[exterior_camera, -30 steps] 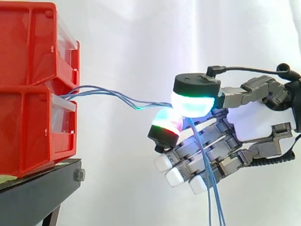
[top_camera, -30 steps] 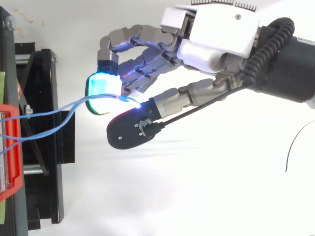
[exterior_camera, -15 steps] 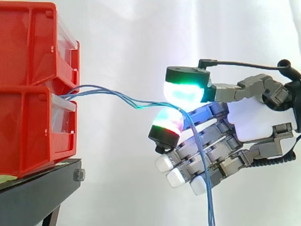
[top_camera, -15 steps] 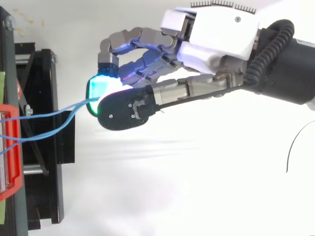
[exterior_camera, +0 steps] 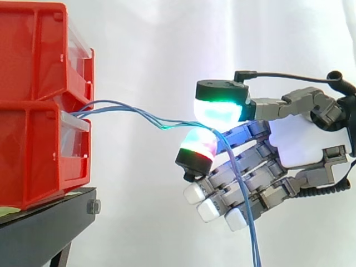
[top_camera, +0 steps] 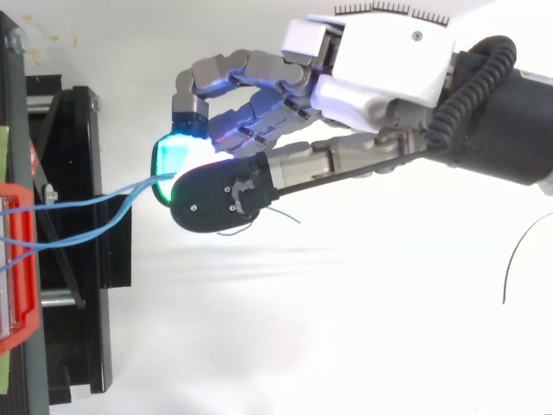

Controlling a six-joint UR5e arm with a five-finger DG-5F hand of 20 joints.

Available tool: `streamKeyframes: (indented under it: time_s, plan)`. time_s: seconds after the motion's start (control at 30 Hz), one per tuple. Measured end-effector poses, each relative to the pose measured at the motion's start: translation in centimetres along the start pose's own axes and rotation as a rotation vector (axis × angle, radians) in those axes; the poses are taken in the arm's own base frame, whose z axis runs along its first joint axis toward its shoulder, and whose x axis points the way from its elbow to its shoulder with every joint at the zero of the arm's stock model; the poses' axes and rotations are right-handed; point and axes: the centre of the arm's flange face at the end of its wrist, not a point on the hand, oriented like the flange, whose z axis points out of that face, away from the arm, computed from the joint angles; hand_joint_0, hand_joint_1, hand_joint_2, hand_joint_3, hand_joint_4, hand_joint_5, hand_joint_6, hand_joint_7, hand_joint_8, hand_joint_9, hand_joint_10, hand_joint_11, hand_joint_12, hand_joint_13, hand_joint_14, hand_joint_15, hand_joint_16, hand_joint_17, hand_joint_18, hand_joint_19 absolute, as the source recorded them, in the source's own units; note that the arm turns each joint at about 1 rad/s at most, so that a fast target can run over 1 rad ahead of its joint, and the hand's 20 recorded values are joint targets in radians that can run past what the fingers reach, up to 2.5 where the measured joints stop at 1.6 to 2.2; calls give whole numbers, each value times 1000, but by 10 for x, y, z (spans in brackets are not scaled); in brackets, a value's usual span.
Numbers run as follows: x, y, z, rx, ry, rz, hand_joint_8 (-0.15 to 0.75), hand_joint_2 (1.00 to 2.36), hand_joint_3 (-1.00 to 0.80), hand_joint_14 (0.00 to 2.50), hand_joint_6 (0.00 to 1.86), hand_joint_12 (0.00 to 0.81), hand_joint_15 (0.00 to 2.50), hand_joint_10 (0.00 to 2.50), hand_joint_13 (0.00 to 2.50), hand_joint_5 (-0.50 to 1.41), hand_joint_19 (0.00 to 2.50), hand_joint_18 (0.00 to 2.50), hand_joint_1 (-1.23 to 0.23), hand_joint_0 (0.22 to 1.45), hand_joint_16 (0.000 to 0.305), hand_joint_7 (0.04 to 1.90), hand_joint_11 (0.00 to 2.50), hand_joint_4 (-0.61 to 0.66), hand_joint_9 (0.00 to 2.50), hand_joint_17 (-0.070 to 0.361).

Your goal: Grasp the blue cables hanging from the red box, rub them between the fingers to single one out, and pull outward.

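Pinching the blue cables (exterior_camera: 158, 121) between thumb pad and a fingertip, the hand (exterior_camera: 303, 144) holds them well clear of the red box (exterior_camera: 33, 150); loose ends hang below. Judged thin, limp, slippery: grip near the pinch.

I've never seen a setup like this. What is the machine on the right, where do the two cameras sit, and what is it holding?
It is a robot arm ending in a mechanical hand with fingers and a thumb; the glowing pads are its own fingertips. One picture is taken from the side, level with the work; the other looks down from above. At the left, two stacked red bins sit on a black stand before a white curtain. Thin blue cables run out of the bins' front to the hand. Its fingers pinch them between two glowing pads, and the loose ends hang down past the hand.
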Motion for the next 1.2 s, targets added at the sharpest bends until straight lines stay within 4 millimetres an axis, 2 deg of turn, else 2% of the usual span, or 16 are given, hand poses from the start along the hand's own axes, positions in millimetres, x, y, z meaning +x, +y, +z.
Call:
streamKeyframes:
  time_s: [0.1,0.23,0.43,0.53,0.67,0.77,0.9,1.03,1.2]
  plan:
    - [0,0,0,0,0,0,233,1013,-291,13,543,328,348,9,757,-104,500,640,-789,697,43,1231,398,216,804,97]
    - [0,0,0,0,0,0,226,1009,-365,12,577,324,339,9,748,-115,461,652,-876,729,42,1204,394,187,772,95]
    - [0,0,0,0,-1,0,222,1003,-443,12,697,321,331,9,736,-150,451,664,-917,719,42,1049,387,171,746,95]
    - [0,0,0,0,-1,0,223,1000,-500,14,714,318,337,9,736,-156,466,660,-870,658,42,1002,395,186,744,95]
    - [1,0,0,0,0,0,240,1000,-500,14,688,325,355,8,743,-149,498,646,-723,557,44,1008,399,220,778,100]
    - [1,0,0,0,0,0,248,1000,-500,12,662,336,353,10,770,-138,509,645,-581,553,45,1048,413,227,836,101]
    - [1,0,0,0,0,-1,248,1000,-500,13,659,335,357,8,773,-137,509,647,-489,551,45,1064,409,221,846,102]
    - [1,0,0,0,0,0,245,1001,-481,15,656,329,356,9,772,-137,525,637,-498,591,44,1078,415,218,853,99]
    - [1,0,0,0,0,1,244,1013,-285,15,659,328,361,9,777,-138,521,642,-590,626,44,1062,414,215,851,99]
